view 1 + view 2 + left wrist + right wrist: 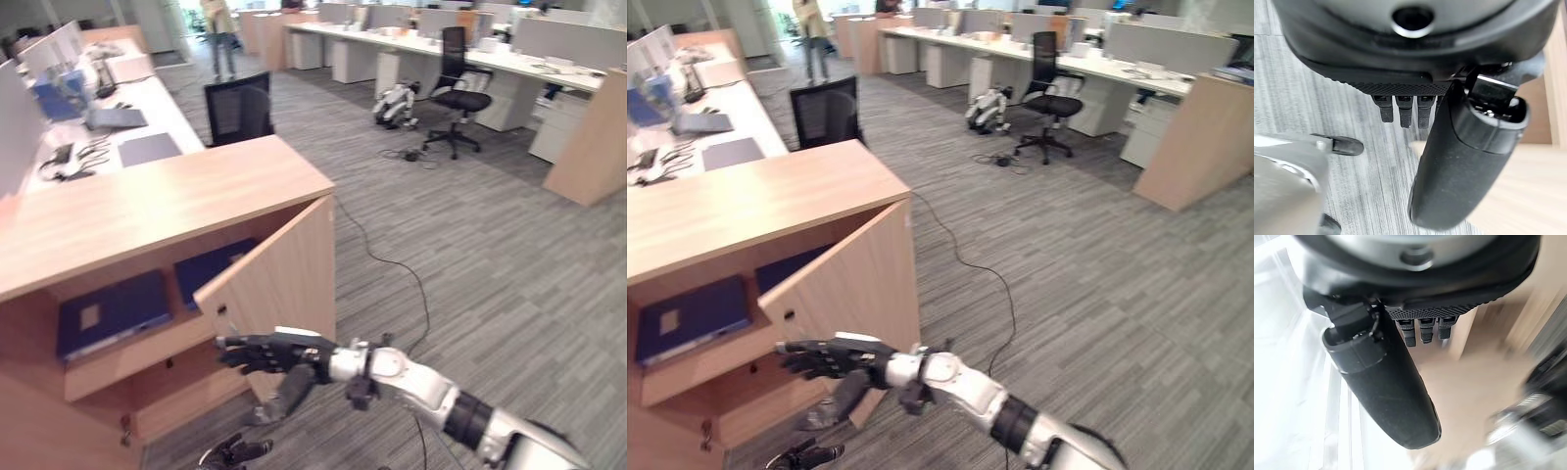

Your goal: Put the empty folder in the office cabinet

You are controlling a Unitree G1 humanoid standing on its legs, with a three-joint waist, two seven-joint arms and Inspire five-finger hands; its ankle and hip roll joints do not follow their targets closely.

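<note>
The robot's dark right hand (274, 352) reaches in from the lower right with fingers held straight and relaxed, holding nothing, just in front of the lower edge of the light wood cabinet door (279, 294), which stands ajar; whether the fingertips touch the door cannot be told. The dark left hand (233, 452) shows low over the grey striped carpet (490, 274), its fingers extended and holding nothing in the left wrist view. Up and to the left of the right hand, well apart from it, a flat dark blue folder with a small pale label (110, 313) lies on the upper shelf inside the light wood office cabinet (147, 206). A second dark blue folder (211, 266) lies beside it, partly hidden behind the door
</note>
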